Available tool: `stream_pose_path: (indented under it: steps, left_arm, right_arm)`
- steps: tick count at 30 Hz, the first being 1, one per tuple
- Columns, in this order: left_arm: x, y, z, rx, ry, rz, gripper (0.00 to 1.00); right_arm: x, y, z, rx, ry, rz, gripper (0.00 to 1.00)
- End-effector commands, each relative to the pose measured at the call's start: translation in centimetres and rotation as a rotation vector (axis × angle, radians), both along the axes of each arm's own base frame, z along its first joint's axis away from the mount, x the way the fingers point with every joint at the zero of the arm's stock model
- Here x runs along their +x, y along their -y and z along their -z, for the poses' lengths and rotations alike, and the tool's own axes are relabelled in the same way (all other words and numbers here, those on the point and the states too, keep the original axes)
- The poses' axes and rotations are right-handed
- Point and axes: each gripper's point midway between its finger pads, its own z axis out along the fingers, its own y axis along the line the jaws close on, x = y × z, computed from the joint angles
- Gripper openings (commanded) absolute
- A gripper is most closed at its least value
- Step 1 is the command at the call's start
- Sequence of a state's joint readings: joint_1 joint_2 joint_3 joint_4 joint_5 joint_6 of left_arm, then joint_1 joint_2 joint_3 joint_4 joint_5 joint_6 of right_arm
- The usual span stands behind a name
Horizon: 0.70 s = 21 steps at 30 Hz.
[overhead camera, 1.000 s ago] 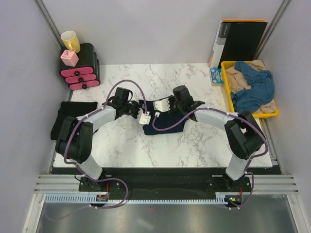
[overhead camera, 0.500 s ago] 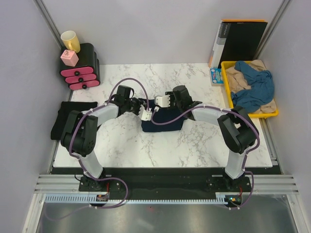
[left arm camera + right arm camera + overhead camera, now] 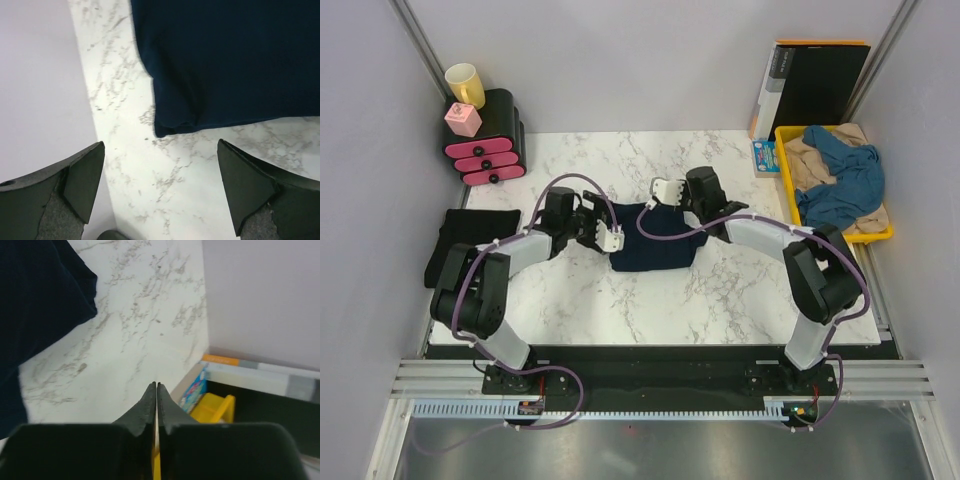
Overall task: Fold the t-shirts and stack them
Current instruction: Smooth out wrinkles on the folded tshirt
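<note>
Since a second ago the navy t-shirt (image 3: 655, 250) has stayed a compact folded rectangle, and both arms have pulled off it. It lies mid marble table (image 3: 750, 300), long axis left to right. The left gripper (image 3: 607, 232), fingers spread wide, sits just beside its left edge and is nearer. The right gripper (image 3: 662, 194), fingers pressed together on nothing, hovers at its far edge. Bare marble lies all round.

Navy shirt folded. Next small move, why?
Probably bring the left hand onto the left edge of the navy shirt and grip it for stacking: the shirt lies folded, that hand is open, empty beside it; the right hand is shut, empty.
</note>
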State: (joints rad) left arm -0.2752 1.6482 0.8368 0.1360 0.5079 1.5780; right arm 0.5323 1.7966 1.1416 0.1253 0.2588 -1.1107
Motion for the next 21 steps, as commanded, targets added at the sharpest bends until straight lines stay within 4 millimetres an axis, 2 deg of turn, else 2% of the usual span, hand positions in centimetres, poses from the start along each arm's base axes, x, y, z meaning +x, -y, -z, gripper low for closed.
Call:
stream_pose_path:
  steps: [1, 2, 3, 5, 6, 7, 8, 9, 10, 11, 12, 13, 15, 16, 18, 19, 21]
  left_arm:
    - [0.3, 1.8, -8.8, -0.204, 0.16, -0.003, 1.0]
    - [-0.1, 2.4, -9.7, -0.271, 0.116, -0.015, 1.0]
    - [-0.6, 3.4, -10.8, -0.31, 0.1, 0.006, 1.0]
    - [-2.5, 5.5, -10.0, -0.339, -0.027, 0.062, 1.0]
    - [-2.4, 6.2, -10.3, -0.34, -0.064, 0.072, 1.0]
    - [-3.3, 6.4, -7.1, -0.289, -0.205, 0.054, 0.82]
    - [-4.0, 7.3, -5.9, -0.265, -0.281, 0.056, 0.59]
    - [-3.3, 7.8, -6.6, -0.264, -0.299, 0.048, 0.29]
    - [-3.4, 7.8, -5.5, -0.251, -0.361, -0.002, 0.02]
    - [-3.2, 8.2, -4.4, -0.25, -0.4, -0.017, 0.02]
    - [-3.1, 8.4, -4.5, -0.259, -0.413, -0.019, 0.02]
    - [-3.0, 8.6, -4.4, -0.265, -0.423, -0.02, 0.02]
    - [-3.2, 8.8, -4.2, -0.278, -0.451, -0.021, 0.02]
    - [-3.5, 9.1, -4.3, -0.297, -0.485, -0.022, 0.02]
    - [-4.4, 9.4, -4.7, -0.326, -0.583, -0.014, 0.02]
    - [-4.7, 9.3, -5.0, -0.346, -0.642, -0.033, 0.02]
    - [-5.3, 8.9, -5.4, -0.385, -0.743, -0.077, 0.02]
  right_arm:
    - [-2.2, -1.2, -2.3, 0.193, -0.176, 0.036, 0.0]
    - [-2.5, -2.3, -2.7, 0.236, -0.216, 0.005, 0.0]
    - [-3.4, -2.4, -1.3, 0.252, -0.293, 0.016, 0.0]
    - [-3.6, -3.0, -1.0, 0.29, -0.328, 0.024, 0.0]
    - [-3.8, -3.3, 0.0, 0.296, -0.366, 0.023, 0.0]
    - [-3.7, -3.2, 0.4, 0.318, -0.382, 0.045, 0.0]
    - [-3.7, -3.6, 0.5, 0.336, -0.415, 0.038, 0.0]
    - [-3.9, -4.4, 1.5, 0.353, -0.468, 0.016, 0.0]
    - [-3.6, -4.3, 1.8, 0.398, -0.507, 0.042, 0.0]
    - [-3.3, -4.7, 1.1, 0.431, -0.539, 0.042, 0.0]
    - [-3.8, -5.9, 2.4, 0.48, -0.637, 0.009, 0.0]
    - [-2.6, -6.1, 1.1, 0.553, -0.658, 0.022, 0.0]
    - [-3.4, -6.5, 2.9, 0.621, -0.811, 0.026, 0.0]
    - [-3.1, -6.8, 2.3, 0.683, -0.848, 0.001, 0.0]
    - [-3.3, -6.9, 2.9, 0.739, -0.912, -0.002, 0.0]
    - [-2.9, -6.6, 2.5, 0.781, -0.931, -0.01, 0.0]
    - [-2.7, -6.0, 2.9, 0.839, -0.985, 0.025, 0.0]
